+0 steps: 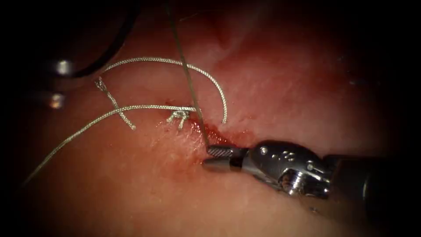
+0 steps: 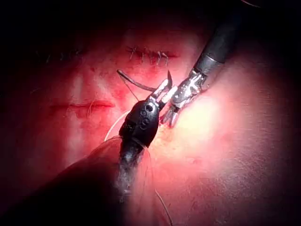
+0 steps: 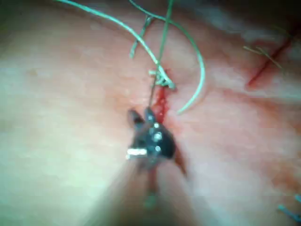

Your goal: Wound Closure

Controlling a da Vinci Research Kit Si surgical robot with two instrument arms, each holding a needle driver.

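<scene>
Right tool (image 1: pixel 210 158), jaws slightly parted at the cut (image 1: pixel 219 136), meets the taut thread (image 1: pixel 188 79) beside a knot (image 1: pixel 179 115). Left tool (image 2: pixel 162 92) holds the needle (image 2: pixel 136 84) near its tip, above the tissue (image 1: pixel 131 184).

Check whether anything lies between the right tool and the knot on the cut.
Nothing solid. The right tool is over the tissue, just lower right of the knot; one taut thread runs down past the knot to its tip.
</scene>
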